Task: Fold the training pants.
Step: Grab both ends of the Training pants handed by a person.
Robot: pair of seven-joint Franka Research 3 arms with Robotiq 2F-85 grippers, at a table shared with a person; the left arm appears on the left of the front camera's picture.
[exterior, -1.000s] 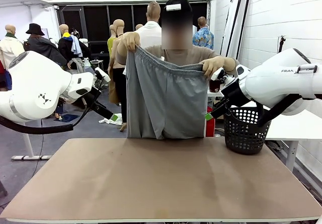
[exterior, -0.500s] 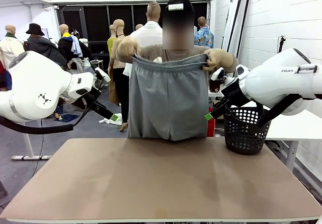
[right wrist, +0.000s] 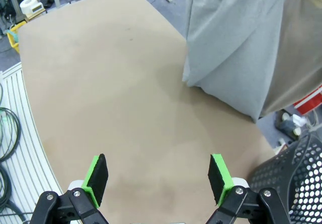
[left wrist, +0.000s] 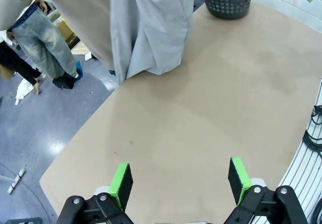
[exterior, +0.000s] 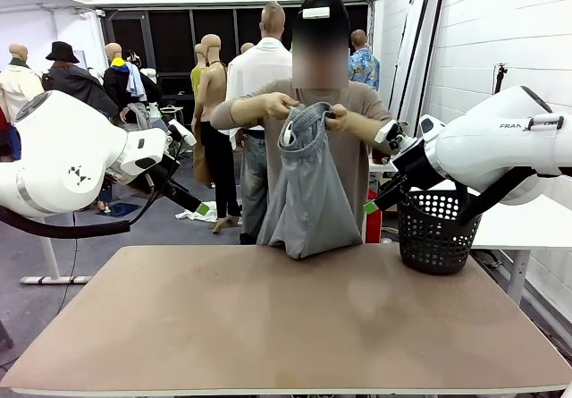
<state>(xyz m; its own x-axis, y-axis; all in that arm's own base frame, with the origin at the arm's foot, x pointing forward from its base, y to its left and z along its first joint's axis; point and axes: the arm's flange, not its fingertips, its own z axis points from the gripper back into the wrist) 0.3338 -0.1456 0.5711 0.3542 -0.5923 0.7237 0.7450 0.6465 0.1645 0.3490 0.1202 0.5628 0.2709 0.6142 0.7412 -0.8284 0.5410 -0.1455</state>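
**Pants halved in the air, both pincers waiting open**

The left pincer (left wrist: 179, 176) hangs above the tabletop's (exterior: 286, 326) left edge with its green pads spread wide and nothing between them. The right pincer (right wrist: 157, 176) is just as open and empty over the right edge, close to the black basket (exterior: 433, 232) at the far right corner. Between them the tabletop is bare.

At the middle of the far edge, a person's hands (exterior: 279, 105) pinch the waistband of the grey pants (exterior: 308, 197) together, so that they hang doubled lengthwise, one leg against the other. The lower end reaches the far edge; whether it rests there or hangs just above it, I cannot tell.

The step in hand looks like the lengthwise halving. To do it well, the two legs should lie edge to edge before the pants are laid down, and then go flat toward the tabletop's middle. Each pincer would best stay clear until then, then take both layers at a hem or the waistband, low and square, so that no layer slips.
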